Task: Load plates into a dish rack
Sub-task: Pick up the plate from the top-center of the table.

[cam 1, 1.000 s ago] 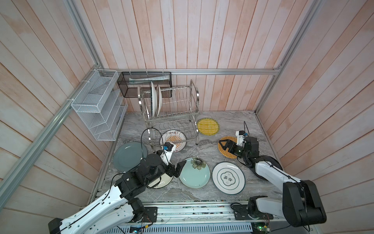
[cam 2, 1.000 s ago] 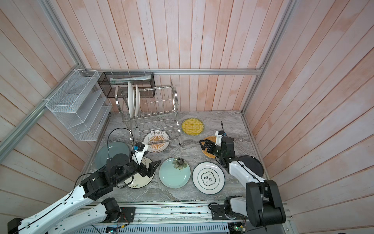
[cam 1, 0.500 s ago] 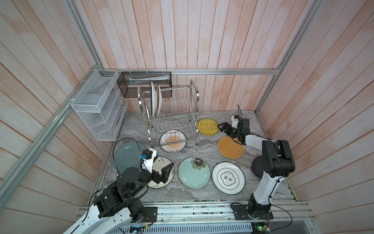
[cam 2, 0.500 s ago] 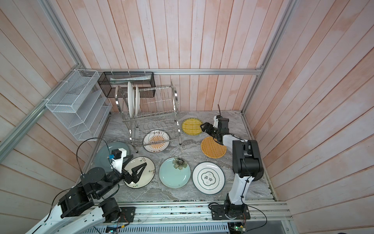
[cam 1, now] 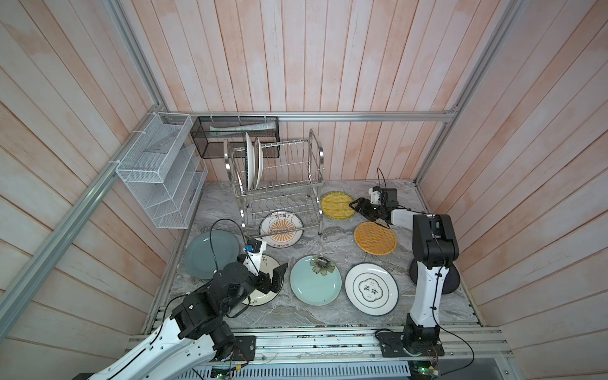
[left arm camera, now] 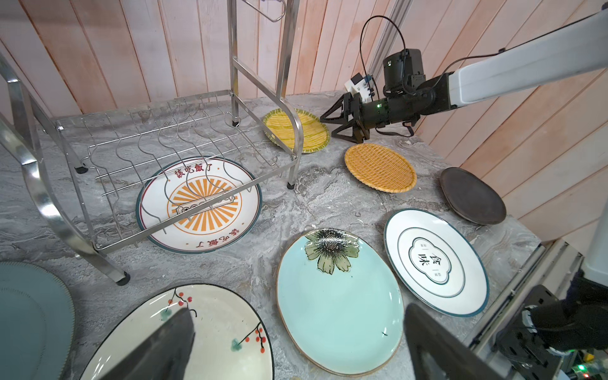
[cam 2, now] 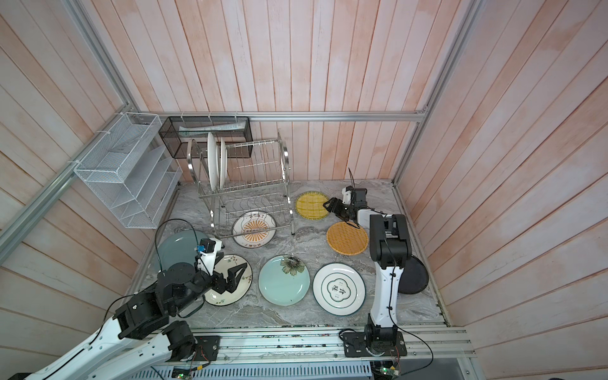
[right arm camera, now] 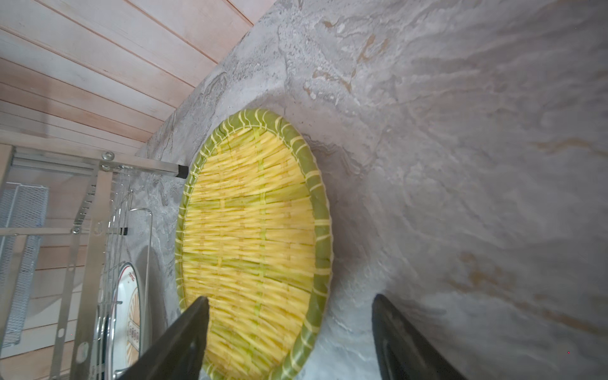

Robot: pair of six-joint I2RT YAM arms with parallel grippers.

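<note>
The dish rack stands at the back with two white plates upright in its top tier. Other plates lie flat: sunburst under the rack, grey, cream floral, pale blue, lettered, orange woven, black. My right gripper is open and straddles the near rim of the yellow woven plate, low over the table. My left gripper hangs open and empty over the gap between the cream floral and pale blue plates.
A white mesh shelf basket hangs on the left wall. A black mesh box sits behind the rack. Wood walls close in three sides, and a metal rail runs along the front. The right arm's upright base partly hides the black plate.
The right arm has swung from the orange woven plate back to the yellow one, its jaws narrowing. The left arm drew back toward the front left, gripper still wide over the cream plate.
</note>
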